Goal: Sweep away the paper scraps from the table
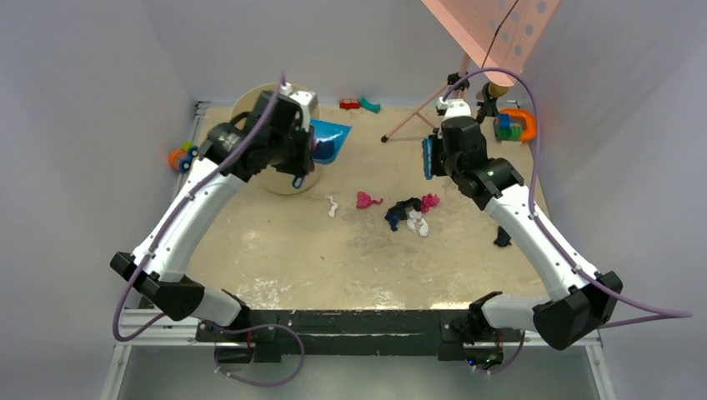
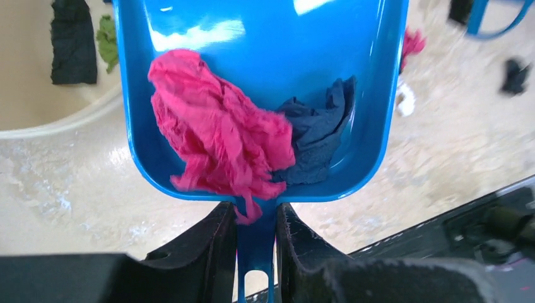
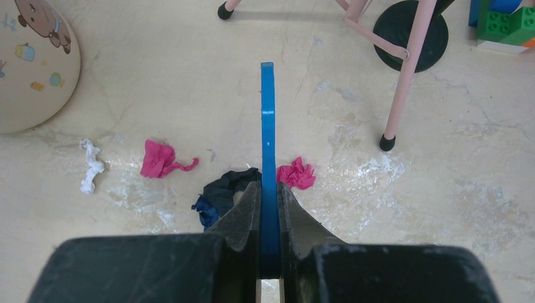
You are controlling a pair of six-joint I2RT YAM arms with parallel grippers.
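My left gripper (image 2: 255, 221) is shut on the handle of a blue dustpan (image 2: 265, 57), held beside the round bin (image 1: 279, 179) at the back left. In the pan lie a pink wad (image 2: 214, 132) and a dark blue wad (image 2: 318, 136). My right gripper (image 3: 269, 189) is shut on the blue hand brush (image 3: 268, 126), held above the table (image 1: 292, 258). On the table lie a white scrap (image 1: 332, 205), a pink scrap (image 1: 367, 200), a dark blue and black pile (image 1: 403, 212), a magenta wad (image 1: 429, 201), a white wad (image 1: 418, 223) and a black scrap (image 1: 502, 238).
A pink stand (image 1: 417, 117) with thin legs rises at the back. Plastic toys lie at the back edge (image 1: 358, 104), the back right (image 1: 513, 125) and off the left rail (image 1: 181, 157). In the bin lie black (image 2: 72, 41) and green (image 2: 107, 41) scraps.
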